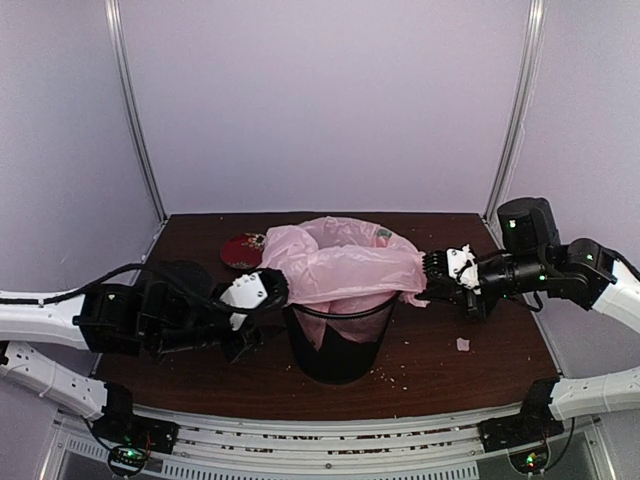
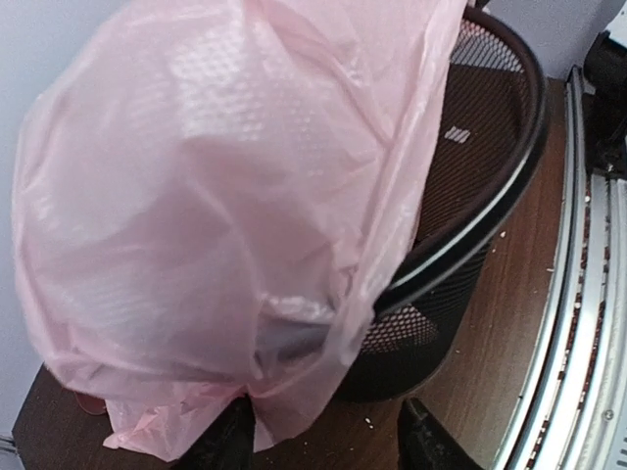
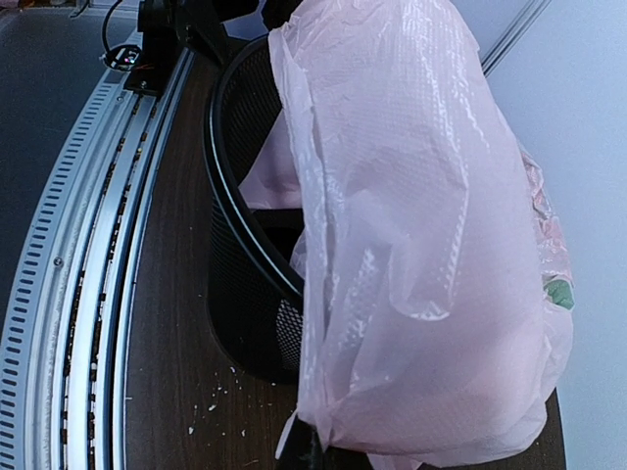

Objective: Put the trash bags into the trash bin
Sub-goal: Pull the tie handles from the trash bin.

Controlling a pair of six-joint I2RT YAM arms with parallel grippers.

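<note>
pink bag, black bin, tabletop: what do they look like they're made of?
The bag is thin plastic film, semi-translucent and glossy, crinkled, with a fine embossed dot texture in the wrist views. The bin is black open mesh, probably coated metal wire, with a solid shiny rim. The tabletop is dark brown and wood-like with low sheen; whether it is real wood or laminate can't be told.

One pink bag [image 1: 345, 262]. One black mesh bin [image 1: 338, 350]. Two tools: the left tool [image 1: 262, 290] and the right tool [image 1: 440, 268]. One red round dish [image 1: 242, 250], possibly a plate, near the desk's [image 1: 500, 365] far left corner. One pale scrap [image 1: 463, 344] near the right edge. Crumbs [image 1: 395, 378] by the near edge are too small to count.
</note>
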